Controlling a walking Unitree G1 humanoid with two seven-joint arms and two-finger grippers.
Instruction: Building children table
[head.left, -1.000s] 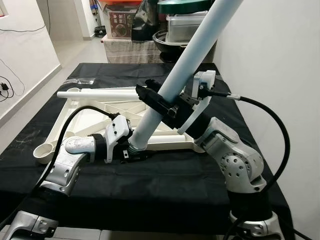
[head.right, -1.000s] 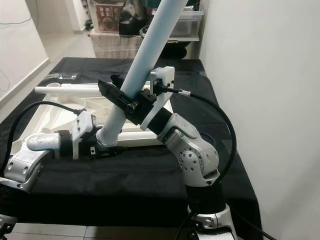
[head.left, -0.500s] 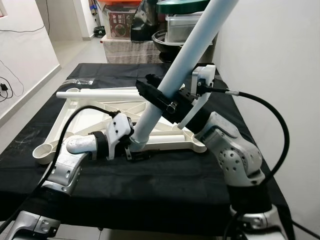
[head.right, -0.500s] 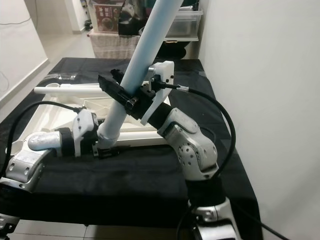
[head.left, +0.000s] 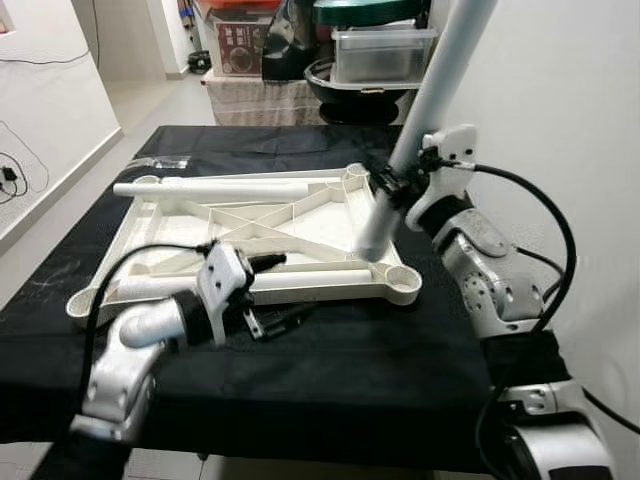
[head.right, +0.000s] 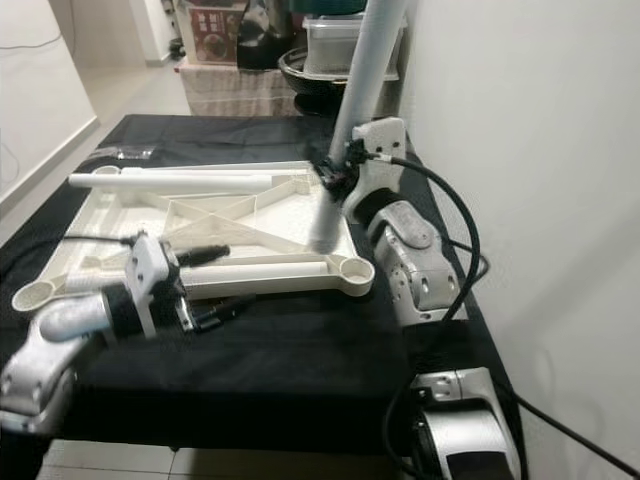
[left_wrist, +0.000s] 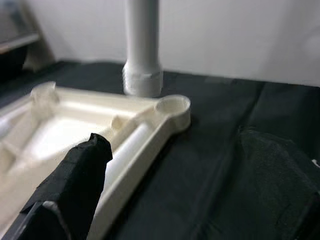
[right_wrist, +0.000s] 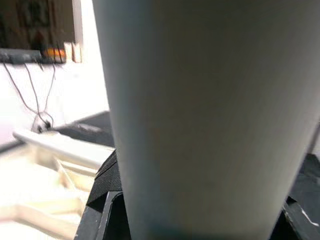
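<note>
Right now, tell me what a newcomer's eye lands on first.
The long pale grey table leg tube rises steeply from the far right of the cream plastic tabletop frame, gripped by the right end effector. The frame lies upside down on the black cloth, and the left end effector hovers at its near edge.

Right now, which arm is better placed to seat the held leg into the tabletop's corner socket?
Right: the right gripper already grips the table leg; the left gripper holds nothing.
</note>
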